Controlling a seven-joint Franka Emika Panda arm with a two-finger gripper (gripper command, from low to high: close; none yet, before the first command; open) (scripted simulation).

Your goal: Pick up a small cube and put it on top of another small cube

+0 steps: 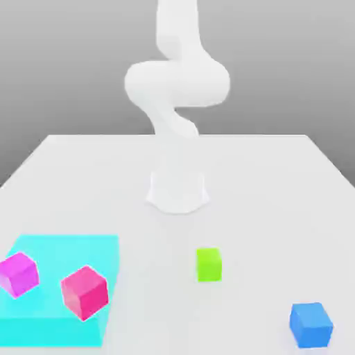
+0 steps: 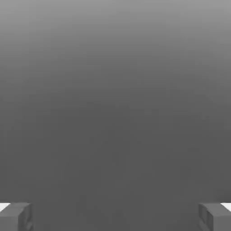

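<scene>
We see the white Panda arm standing on its base at the far middle of the white table, its upper links bent above the base.

In the hand view the gripper has its two grey fingertips far apart, one at each side, with a wide gap and nothing between them, so the jaws are released. Behind them there is a plain grey background.

On the table, the lime-green cube sits in front of the base, a little toward the exterior view's right. It is the smallest cube and it stands alone, touching nothing. The bright blue cube sits near the front edge, further to the exterior view's right, well apart from the green one and slightly bigger.

At the exterior view's left, a thick cyan block stands on the table. The pink-red cube rests on it, tilted in its orientation, and the magenta cube is beside it, nearer the left edge. These two are close but apart.
</scene>
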